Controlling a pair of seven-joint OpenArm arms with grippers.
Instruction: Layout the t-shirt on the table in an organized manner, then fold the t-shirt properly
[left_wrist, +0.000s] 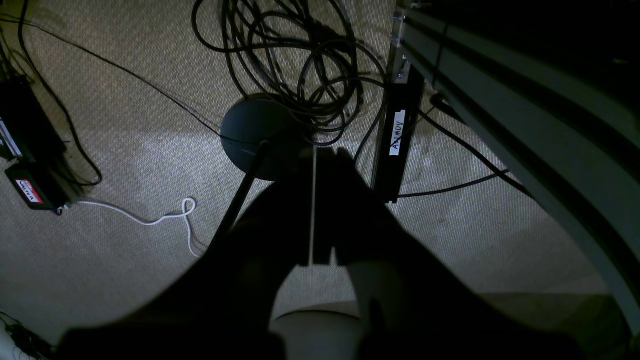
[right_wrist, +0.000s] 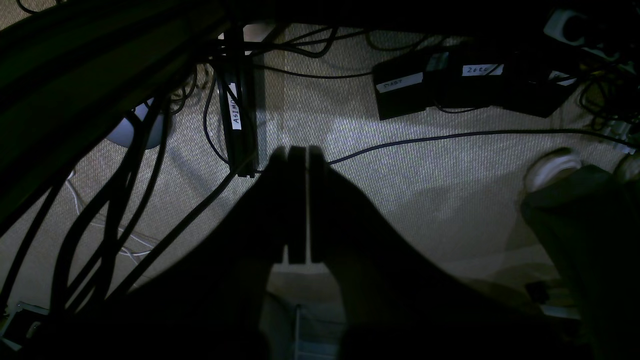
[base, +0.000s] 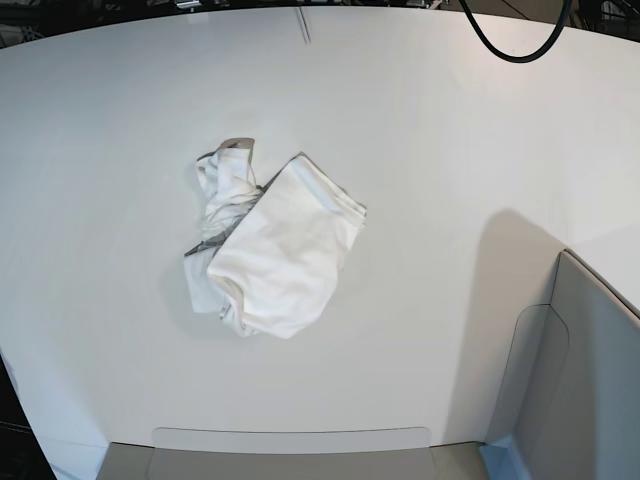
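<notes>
Both arms are hanging low, away from the table, their wrist cameras looking down at carpet instead of the work surface. The left gripper is pointing toward 12 o'clock in its own view, its dark jaws pressed together with only a hairline slit between them and nothing in them; past its tips a round black stand base is sitting under a tangle of black cables. The right gripper is doing the same (jaws together, nothing between them), with labelled black boxes lying off at 1 o'clock.

Neither arm is showing in the base view. There the t-shirt is lying crumpled in a white heap on the table, a little toward 9 o'clock from centre. Grey bin-like panels are standing along the edge from 4 to 6 o'clock; what they are holding cannot be told.
</notes>
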